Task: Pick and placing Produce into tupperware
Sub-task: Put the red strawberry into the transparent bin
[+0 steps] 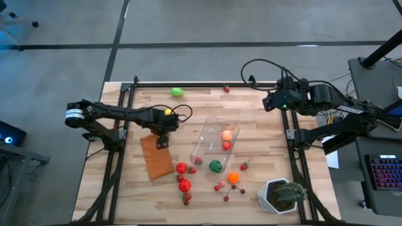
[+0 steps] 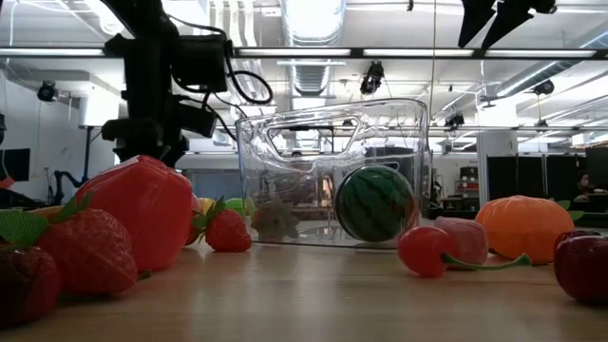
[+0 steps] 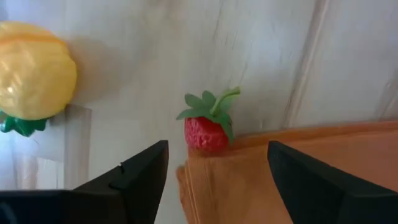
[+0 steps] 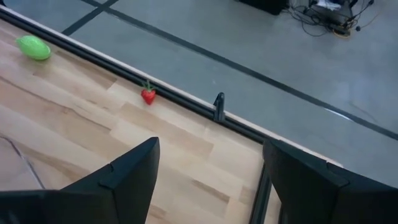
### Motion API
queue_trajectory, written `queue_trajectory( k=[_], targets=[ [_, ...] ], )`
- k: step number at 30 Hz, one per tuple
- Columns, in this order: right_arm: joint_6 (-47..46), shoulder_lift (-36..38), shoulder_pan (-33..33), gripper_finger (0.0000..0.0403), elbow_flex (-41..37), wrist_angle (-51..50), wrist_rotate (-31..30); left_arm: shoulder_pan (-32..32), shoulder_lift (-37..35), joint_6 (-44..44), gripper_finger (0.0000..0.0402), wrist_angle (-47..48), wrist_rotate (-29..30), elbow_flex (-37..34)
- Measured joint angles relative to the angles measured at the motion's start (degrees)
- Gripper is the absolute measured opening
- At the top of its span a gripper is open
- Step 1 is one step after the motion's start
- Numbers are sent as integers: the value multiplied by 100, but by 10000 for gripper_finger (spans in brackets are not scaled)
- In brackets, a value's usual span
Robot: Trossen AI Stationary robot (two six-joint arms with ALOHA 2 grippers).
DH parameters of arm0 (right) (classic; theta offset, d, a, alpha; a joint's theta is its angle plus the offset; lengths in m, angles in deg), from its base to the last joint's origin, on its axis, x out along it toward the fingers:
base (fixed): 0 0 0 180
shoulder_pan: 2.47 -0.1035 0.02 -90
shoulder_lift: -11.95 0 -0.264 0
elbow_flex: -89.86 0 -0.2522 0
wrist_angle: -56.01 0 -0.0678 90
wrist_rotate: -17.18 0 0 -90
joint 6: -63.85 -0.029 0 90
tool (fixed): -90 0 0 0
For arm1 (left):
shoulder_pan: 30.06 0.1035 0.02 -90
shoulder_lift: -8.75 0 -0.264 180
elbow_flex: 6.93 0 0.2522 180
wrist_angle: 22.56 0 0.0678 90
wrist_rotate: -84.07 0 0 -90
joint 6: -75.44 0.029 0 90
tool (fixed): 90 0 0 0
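I see my left tool point(image 3: 217, 171) open over a small strawberry point(image 3: 206, 123) at the edge of the brown mat point(image 1: 156, 156). My right tool point(image 4: 208, 177) waits partly open by the bench's far right corner. The tupperware point(image 1: 215, 145) sits mid-bench with fruit inside.

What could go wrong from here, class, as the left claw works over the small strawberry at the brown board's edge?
1. The strawberry leans against the brown board; closing fingers may hit the board and knock it away.
2. The yellow fruit lies close by and could be nudged.
3. The tupperware is light and may slide.
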Motion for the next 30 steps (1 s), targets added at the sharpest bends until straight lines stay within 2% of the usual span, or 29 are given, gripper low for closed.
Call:
queue_trajectory(
  k=[8,30],
  targets=[
    [18,0,0,283,0,14,-3,2,0,-4,260,-346,-2,-22],
    [42,0,0,277,-9,14,-143,15,0,-437,260,-1247,20,-741]
  ],
)
